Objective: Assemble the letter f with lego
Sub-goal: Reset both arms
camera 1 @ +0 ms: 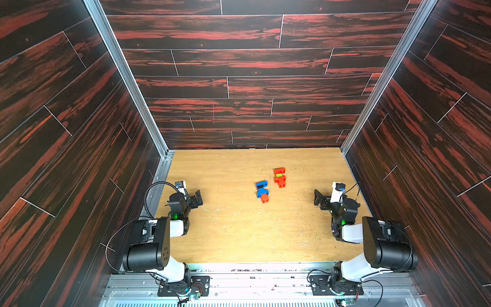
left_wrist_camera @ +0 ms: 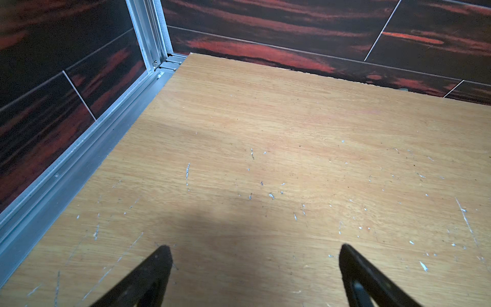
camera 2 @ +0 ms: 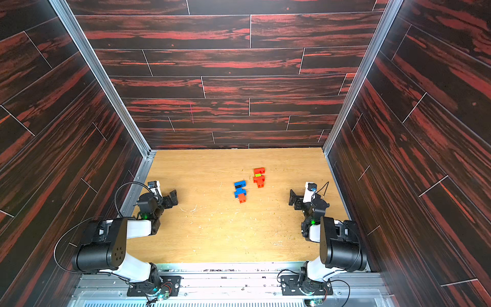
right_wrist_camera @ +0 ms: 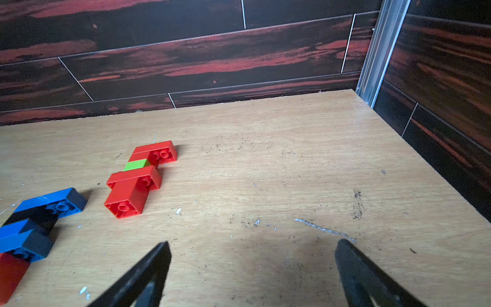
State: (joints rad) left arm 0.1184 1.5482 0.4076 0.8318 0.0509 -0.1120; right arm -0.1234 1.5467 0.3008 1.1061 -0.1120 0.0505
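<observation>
Left gripper point(left_wrist_camera: 255, 249) and right gripper point(right_wrist_camera: 252, 245) stand spread wide, empty, well apart from the blue-black lego cluster point(camera 1: 262, 191) and red-green lego cluster point(camera 1: 279, 177) on the table point(camera 1: 239, 239).

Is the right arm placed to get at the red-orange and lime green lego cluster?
Probably yes. The right gripper is open and empty, and only bare wooden tabletop lies between it and the red-orange and lime green cluster; the blue, black and red cluster lies farther off.
</observation>
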